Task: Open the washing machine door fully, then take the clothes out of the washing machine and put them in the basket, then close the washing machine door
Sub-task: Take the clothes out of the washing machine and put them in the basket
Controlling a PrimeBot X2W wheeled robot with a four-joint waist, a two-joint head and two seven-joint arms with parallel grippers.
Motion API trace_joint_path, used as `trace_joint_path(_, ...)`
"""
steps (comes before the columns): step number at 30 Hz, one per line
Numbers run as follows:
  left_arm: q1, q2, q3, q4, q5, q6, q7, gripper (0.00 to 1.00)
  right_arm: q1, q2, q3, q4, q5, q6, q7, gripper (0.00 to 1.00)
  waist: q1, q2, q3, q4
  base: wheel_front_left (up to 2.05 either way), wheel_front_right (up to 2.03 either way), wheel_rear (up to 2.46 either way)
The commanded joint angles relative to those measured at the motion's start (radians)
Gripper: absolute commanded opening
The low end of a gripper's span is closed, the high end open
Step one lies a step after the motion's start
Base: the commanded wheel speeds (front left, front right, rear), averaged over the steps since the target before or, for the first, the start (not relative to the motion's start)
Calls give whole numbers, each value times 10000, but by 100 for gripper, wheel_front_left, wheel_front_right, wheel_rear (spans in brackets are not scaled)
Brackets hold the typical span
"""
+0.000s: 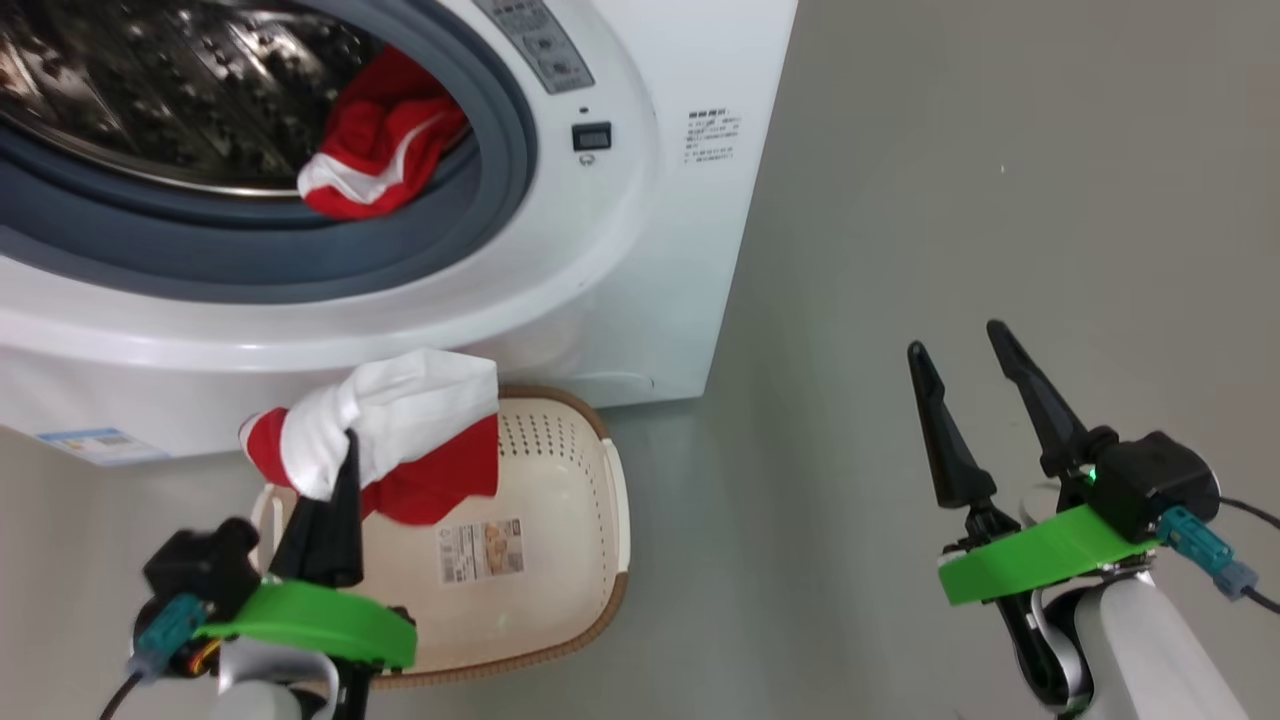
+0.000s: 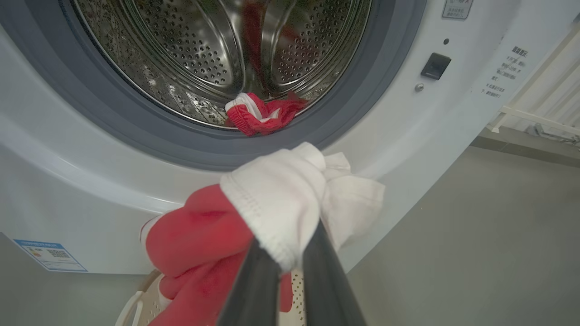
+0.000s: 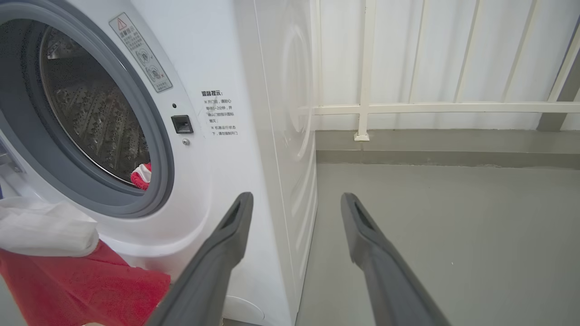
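Note:
The white washing machine [image 1: 640, 260] stands with its drum open; its door is out of view. One red and white garment [image 1: 385, 150] lies at the drum's lip, also visible in the left wrist view [image 2: 263, 115]. My left gripper [image 1: 345, 455] is shut on another red and white garment [image 1: 400, 430], holding it above the cream basket [image 1: 585, 520] in front of the machine. In the left wrist view that garment [image 2: 272, 208] bunches around my gripper [image 2: 290, 253]. My right gripper [image 1: 955, 345] hangs open over the floor to the right, nothing between its fingers [image 3: 226, 235].
Grey floor [image 1: 1000, 200] spreads to the right of the machine. A white railing [image 3: 430, 108] runs along the wall behind. A paper label [image 1: 480, 550] lies on the basket's floor. A blue label [image 1: 95, 445] marks the machine's lower corner.

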Motion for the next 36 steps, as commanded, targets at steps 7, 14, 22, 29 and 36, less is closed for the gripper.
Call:
trace_joint_path(7, -1723, 80, 80, 2676, -258, -529, -204, 0, -581, 15, 212, -393, 7, 75, -63, 100, 0, 0, 1017, -205, 0, 0, 0)
trace_joint_path(14, -3281, -3, -21, 5608, -943, -948, 52, 0, -930, 15, 273, -478, 45, 75, -63, 100, 0, 0, 1766, -356, 0, 0, 0)
trace_joint_path(22, -4593, 36, -508, 8248, -1009, -1130, 446, 0, -1253, 15, 388, -552, 139, 75, -63, 100, 0, 0, 2488, -557, 0, 0, 0)
trace_joint_path(29, -5403, 22, -865, 9664, -1066, -1174, 1140, 0, -1464, 15, 504, -596, 215, 75, -63, 100, 0, 0, 2933, -712, 0, 0, 0)
trace_joint_path(36, -5808, 85, -1062, 10060, -1106, -1186, 1016, 80, -1547, 15, 545, -574, 271, 75, -63, 100, 0, 0, 3018, -820, 0, 0, 0)
